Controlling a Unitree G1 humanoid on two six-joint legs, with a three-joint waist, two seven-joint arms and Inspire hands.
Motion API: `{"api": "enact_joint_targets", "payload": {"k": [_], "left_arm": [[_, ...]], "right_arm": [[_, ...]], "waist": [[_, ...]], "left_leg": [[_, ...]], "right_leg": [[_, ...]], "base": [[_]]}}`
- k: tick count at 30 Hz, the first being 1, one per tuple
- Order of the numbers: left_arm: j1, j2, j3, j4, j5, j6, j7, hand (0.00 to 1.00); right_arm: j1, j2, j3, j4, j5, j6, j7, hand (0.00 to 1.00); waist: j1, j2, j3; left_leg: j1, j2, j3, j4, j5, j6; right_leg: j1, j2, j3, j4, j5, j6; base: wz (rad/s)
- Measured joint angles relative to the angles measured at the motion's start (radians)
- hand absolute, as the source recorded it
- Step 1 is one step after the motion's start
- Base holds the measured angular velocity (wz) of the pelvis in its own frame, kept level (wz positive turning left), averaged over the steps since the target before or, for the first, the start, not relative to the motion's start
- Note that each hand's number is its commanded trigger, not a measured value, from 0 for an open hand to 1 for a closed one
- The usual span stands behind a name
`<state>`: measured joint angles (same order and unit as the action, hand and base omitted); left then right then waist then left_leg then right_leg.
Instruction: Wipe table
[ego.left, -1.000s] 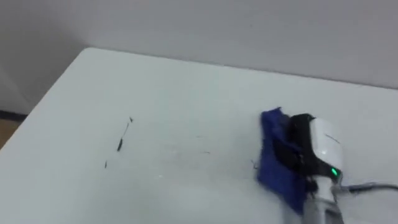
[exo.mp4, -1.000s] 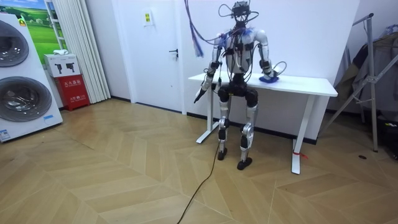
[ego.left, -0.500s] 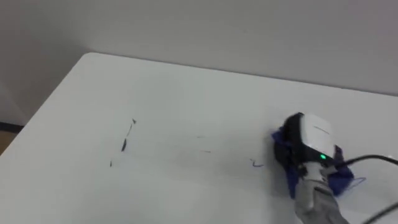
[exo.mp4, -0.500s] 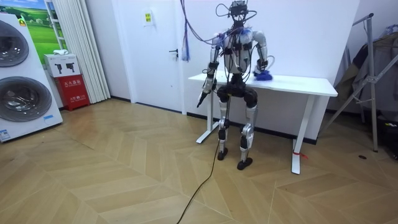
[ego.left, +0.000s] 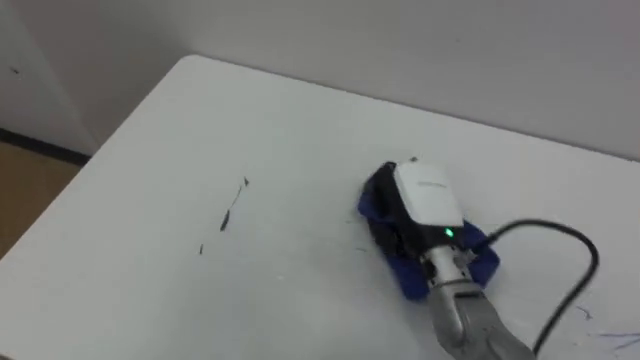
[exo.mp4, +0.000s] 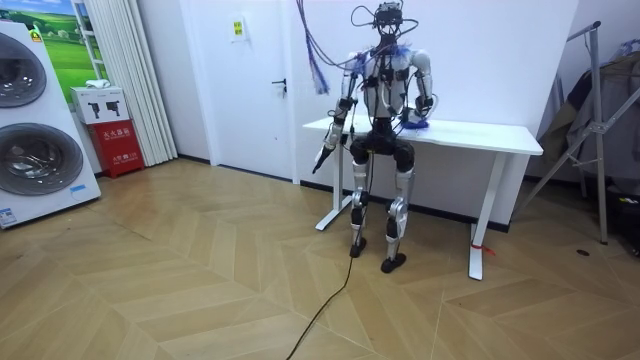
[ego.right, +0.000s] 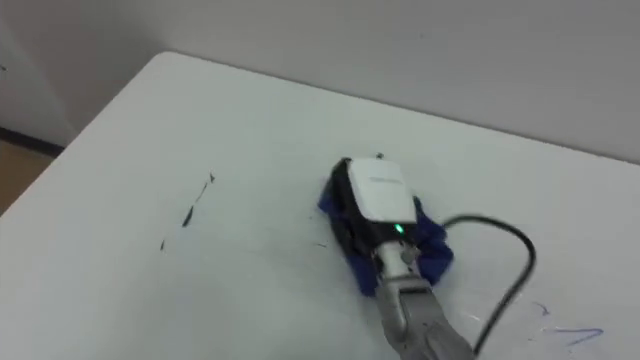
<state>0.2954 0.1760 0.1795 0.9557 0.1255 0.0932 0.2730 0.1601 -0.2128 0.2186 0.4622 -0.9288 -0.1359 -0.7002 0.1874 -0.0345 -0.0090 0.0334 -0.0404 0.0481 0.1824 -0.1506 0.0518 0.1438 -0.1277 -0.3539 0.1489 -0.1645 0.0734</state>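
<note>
In the left eye view the right hand (ego.left: 428, 200) lay on the white table (ego.left: 300, 120), a little toward four o'clock of its middle, with the white back of the hand uppermost; its fingers were hidden under that back and against the cloth, so I could not tell whether they were spread, pressed together or pinching. The blue cloth (ego.left: 482, 262) sat on the tabletop under the hand, mostly covered, crumpled, with a dark blue edge showing at the hand's ten o'clock and a brighter, bunched part at its four o'clock. Well apart, at nine o'clock of the hand, thin dark marks (ego.left: 231, 211) ran slanting on the surface, with a small dot below them. At the table's four o'clock corner of the picture faint blue scribbles (ego.left: 592, 316) were cut off by the edge. In the room view the robot stood close against the long side of the table, its back to the camera, the right arm reaching over the top where the cloth was a small blue spot; the left hand (exo.mp4: 320, 160) hung beside the table's end at the room view's left, too small to read its fingers. The right eye view gave the same scene, the cloth again half hidden beneath the hand
</note>
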Motion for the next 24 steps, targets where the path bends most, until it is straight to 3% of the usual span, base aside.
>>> {"api": "enact_joint_targets", "payload": {"k": [2, 5, 8, 10, 13, 15, 17, 19, 21, 24], "left_arm": [[0.011, 0.018, 0.034, 0.008, 0.000, -0.012, 0.010, 0.00], [0.008, 0.020, 0.050, -0.004, -0.001, -0.029, 0.016, 0.00], [0.005, 0.018, 0.046, -0.057, -0.004, -0.036, 0.012, 0.00], [-0.001, 0.014, 0.033, -0.075, -0.007, -0.044, 0.010, 0.00], [-0.029, 0.000, 0.001, -0.049, -0.015, -0.043, 0.014, 0.00], [-0.057, -0.011, -0.051, -0.013, -0.044, -0.042, 0.015, 0.00], [-0.065, -0.012, -0.072, 0.007, -0.045, -0.031, 0.018, 0.00], [-0.065, -0.012, -0.102, 0.015, -0.047, -0.018, 0.025, 0.00], [-0.067, -0.012, -0.148, 0.012, -0.056, -0.009, 0.029, 0.00], [-0.053, -0.019, -0.150, 0.009, -0.053, -0.004, 0.027, 0.00]], "right_arm": [[0.078, -0.029, -0.079, 0.020, 0.017, -0.019, -0.059, 1.00], [0.083, -0.036, -0.213, 0.117, 0.044, -0.040, -0.110, 1.00], [0.066, -0.050, -0.233, 0.158, 0.076, -0.035, -0.099, 1.00], [0.048, -0.047, -0.217, 0.155, 0.101, -0.011, -0.087, 1.00], [-0.001, -0.021, -0.198, 0.136, 0.132, 0.067, -0.041, 1.00], [-0.039, -0.011, -0.148, 0.064, 0.136, 0.166, 0.053, 1.00], [-0.101, 0.020, -0.074, 0.019, 0.132, 0.218, 0.133, 1.00], [-0.176, 0.042, 0.008, -0.022, 0.131, 0.239, 0.184, 1.00], [-0.286, 0.067, 0.124, -0.023, 0.131, 0.236, 0.235, 1.00], [-0.337, 0.073, 0.182, -0.027, 0.093, 0.210, 0.294, 1.00]], "waist": [[-0.027, -0.003, -0.0038], [-0.070, -0.004, -0.0041], [-0.074, -0.009, -0.0051], [-0.068, -0.008, -0.0055], [-0.064, -0.010, -0.0044], [-0.013, -0.007, -0.0034], [0.018, -0.008, -0.0022], [0.034, -0.006, 0.0026], [0.060, -0.002, 0.0195], [0.087, -0.001, 0.0219]], "left_leg": [[0.015, -0.007, -0.004, 0.004, -0.005, 0.002], [0.011, -0.010, 0.000, 0.016, -0.008, 0.006], [0.013, -0.015, 0.004, 0.022, -0.009, 0.013], [0.014, -0.019, 0.002, 0.021, -0.007, 0.017], [0.012, -0.019, 0.004, 0.023, -0.006, 0.019], [0.006, -0.013, 0.010, 0.022, -0.006, 0.018], [-0.006, -0.006, 0.007, 0.022, -0.006, 0.014], [-0.011, -0.004, 0.004, 0.020, -0.003, 0.008], [-0.015, 0.000, -0.009, 0.016, -0.001, 0.004], [-0.025, -0.003, -0.033, 0.014, 0.002, 0.000]], "right_leg": [[0.016, -0.006, 0.009, 0.001, -0.008, 0.006], [0.011, -0.008, 0.026, 0.003, -0.009, 0.016], [0.015, -0.008, 0.046, 0.003, 0.000, 0.022], [0.015, -0.010, 0.052, 0.002, 0.007, 0.019], [0.010, -0.009, 0.057, 0.004, 0.012, 0.016], [-0.012, -0.001, 0.079, 0.006, 0.015, 0.014], [-0.029, 0.011, 0.086, 0.004, 0.027, 0.002], [-0.042, 0.019, 0.092, 0.005, 0.033, -0.009], [-0.042, 0.027, 0.086, 0.004, 0.030, -0.019], [-0.039, 0.025, 0.049, 0.003, 0.022, -0.015]], "base": [[-0.09], [-0.10], [-0.05], [0.02], [-0.07], [-0.42], [-0.40], [-0.03], [0.19], [0.37]]}}
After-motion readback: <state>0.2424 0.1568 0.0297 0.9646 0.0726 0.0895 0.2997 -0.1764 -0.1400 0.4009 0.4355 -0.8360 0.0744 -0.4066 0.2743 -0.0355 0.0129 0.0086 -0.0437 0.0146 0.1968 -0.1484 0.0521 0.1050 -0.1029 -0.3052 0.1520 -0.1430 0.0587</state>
